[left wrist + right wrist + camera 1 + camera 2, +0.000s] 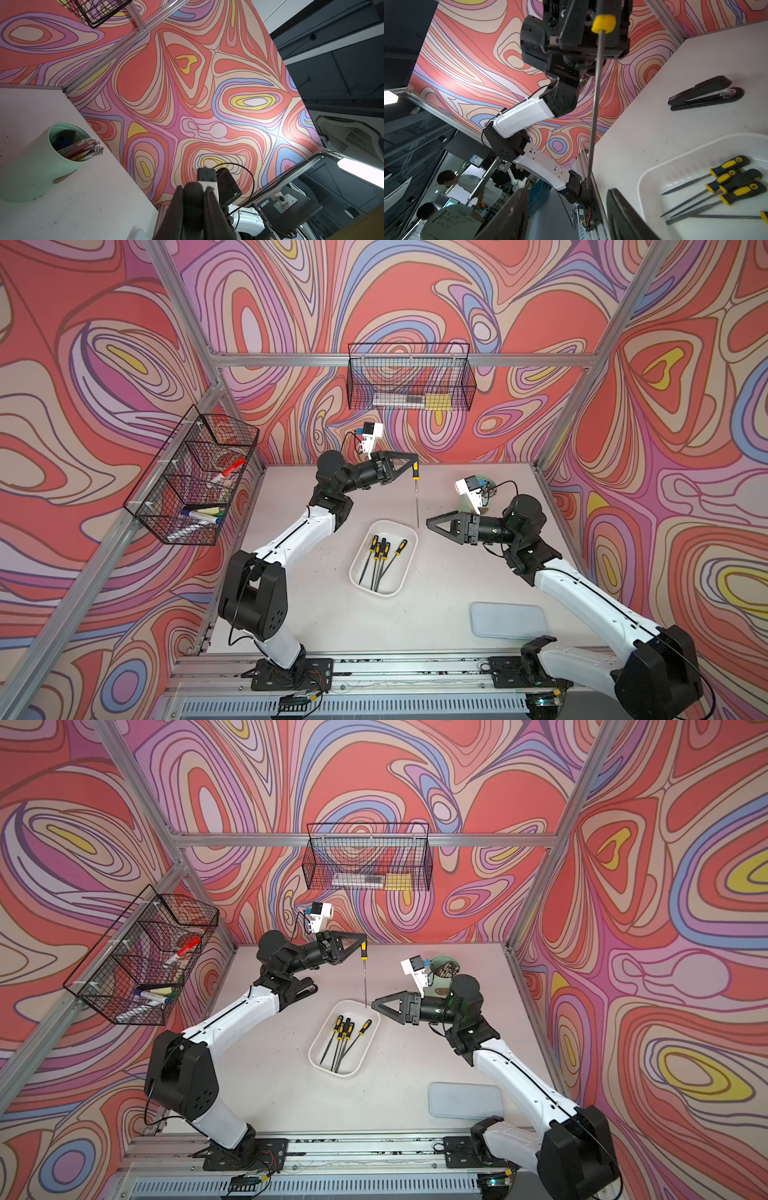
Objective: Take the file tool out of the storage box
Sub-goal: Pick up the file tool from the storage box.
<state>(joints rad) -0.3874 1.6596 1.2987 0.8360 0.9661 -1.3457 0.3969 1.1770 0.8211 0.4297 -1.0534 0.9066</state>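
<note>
Conceivably the thin file tool (pixel 417 497), hanging upright from the left fingers (pixel 405 455) clamped on its handle and clear of the storage box (pixel 400 572), could swing or twist loose if the right fingers (pixel 625 212), apart beside its tip, nudge it.

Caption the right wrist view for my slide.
Left gripper holds one file tip-down, clear of the storage box where five more lie; right gripper stands open.

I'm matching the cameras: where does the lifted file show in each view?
Top view: lifted file hangs centre, near the storage box.
Top view: centre again.
Left wrist: handle shows bottom centre, between the fingers.
Right wrist: shaft runs beside the storage box.
Shared landmark: the storage box, except left wrist.
</note>
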